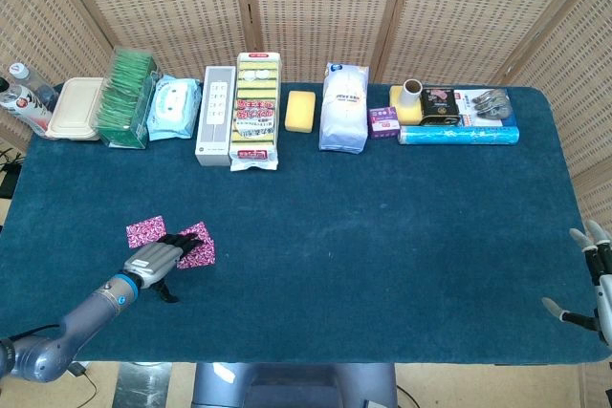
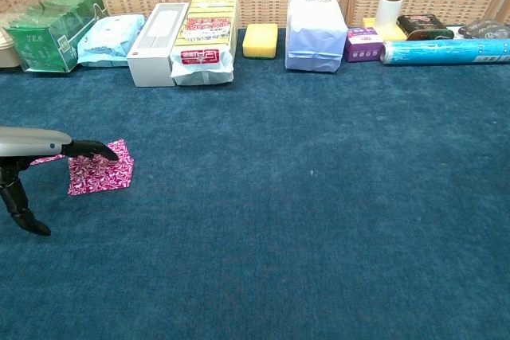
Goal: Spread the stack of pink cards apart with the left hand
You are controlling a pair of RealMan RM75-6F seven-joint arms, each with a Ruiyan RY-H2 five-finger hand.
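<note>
Pink patterned cards lie at the front left of the blue table. One card [image 1: 145,231] lies apart to the left. The remaining stack [image 1: 198,246] [image 2: 101,173] sits just right of it. My left hand [image 1: 156,260] [image 2: 48,149] lies flat with its dark fingertips pressing on the stack's left part; its thumb hangs down beside it. Nothing is gripped. My right hand [image 1: 593,274] shows only at the far right edge of the head view, fingers spread, away from the cards.
A row of goods lines the table's back edge: a green tea box [image 1: 127,99], wipes pack [image 1: 174,108], white box [image 1: 215,128], sponge pack [image 1: 256,112], yellow sponge [image 1: 300,110], white bag [image 1: 343,108], blue roll [image 1: 457,134]. The table's front edge [image 1: 287,358] is close to my left hand.
</note>
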